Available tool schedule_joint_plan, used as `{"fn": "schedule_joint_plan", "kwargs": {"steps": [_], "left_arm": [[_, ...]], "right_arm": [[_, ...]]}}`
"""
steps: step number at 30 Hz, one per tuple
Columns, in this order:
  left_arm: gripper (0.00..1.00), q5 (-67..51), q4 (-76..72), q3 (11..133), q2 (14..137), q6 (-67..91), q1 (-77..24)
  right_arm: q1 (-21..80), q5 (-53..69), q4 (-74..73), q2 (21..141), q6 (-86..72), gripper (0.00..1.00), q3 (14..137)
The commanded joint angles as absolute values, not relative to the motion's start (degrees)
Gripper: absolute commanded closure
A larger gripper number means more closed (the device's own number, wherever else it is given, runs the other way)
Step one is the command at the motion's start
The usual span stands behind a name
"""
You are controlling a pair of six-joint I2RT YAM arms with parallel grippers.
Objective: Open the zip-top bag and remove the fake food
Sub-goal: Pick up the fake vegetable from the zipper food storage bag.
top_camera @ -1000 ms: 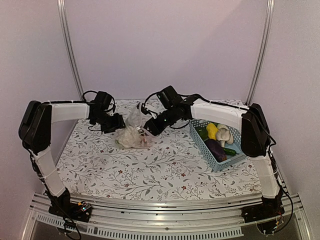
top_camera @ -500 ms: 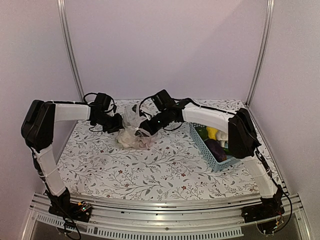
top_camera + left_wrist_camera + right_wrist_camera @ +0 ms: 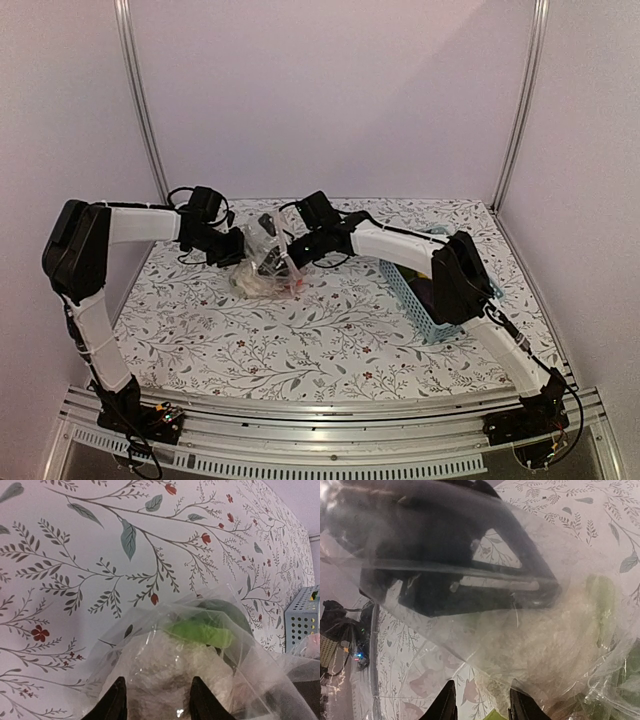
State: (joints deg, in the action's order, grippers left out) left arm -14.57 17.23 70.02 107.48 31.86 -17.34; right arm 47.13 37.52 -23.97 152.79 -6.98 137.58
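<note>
Floral cloth (image 3: 330, 335) covers the table, with pale walls behind it. From above, the zip-top bag (image 3: 262, 270) sits crumpled just left of the middle of the cloth, its clear top standing up between the two arms. The left gripper (image 3: 237, 250) meets the bag's left side and the right gripper (image 3: 284, 256) its right side; how their jaws stand cannot be made out from here. A light-blue basket (image 3: 410, 296) stands well to the right, partly behind the right arm.

On the left wrist camera, two dark fingertips (image 3: 118, 702) stand apart with the bag's plastic bulging in the gap; I cannot tell whether they pinch it. Inside the bag lies the fake food (image 3: 200, 632), a green leafy piece on a whitish lump.

On the right wrist camera, the fingertips (image 3: 448, 702) also stand apart with clear film filling the gap, so a grip cannot be confirmed. A dark shape shows blurred through the plastic.
</note>
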Motion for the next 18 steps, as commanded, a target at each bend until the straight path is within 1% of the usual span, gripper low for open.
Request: {"fn": "schedule_joint_plan", "kwargs": {"steps": [1, 2, 4, 7, 11, 14, 16, 18], "left_arm": [[0.58, -16.2, 18.6, 68.9, 108.3, 32.4, -17.6], [0.58, -16.3, 18.6, 68.8, 108.3, 32.4, -17.5], [0.58, -16.4, 18.5, 68.7, 108.3, 32.4, -17.6], [0.58, -16.5, 18.3, 68.7, 108.4, 32.6, -17.6], [0.58, -17.0, 17.8, 69.0, 109.1, 32.8, -17.6], [0.59, -17.6, 17.3, 69.1, 109.8, 33.2, -17.6], [0.59, -17.7, 17.2, 69.1, 109.9, 33.1, -17.6], [0.59, -18.0, 17.0, 69.1, 109.9, 33.0, -17.6]], "right_arm": [[46.4, 27.3, -27.9, 153.3, -6.4, 0.61, 136.9], [46.3, 25.0, -28.8, 152.7, -5.8, 0.57, 136.3], [46.3, 21.6, -30.8, 151.8, -4.1, 0.53, 135.4], [46.1, 17.5, -34.4, 151.0, -2.0, 0.51, 134.7], [45.8, 15.6, -35.8, 148.9, -1.0, 0.47, 132.3], [45.9, 14.4, -36.3, 148.2, -0.6, 0.44, 133.0], [45.9, 15.4, -36.4, 148.5, 1.4, 0.38, 133.9], [45.9, 19.8, -36.0, 149.3, 1.9, 0.3, 135.4]]}}
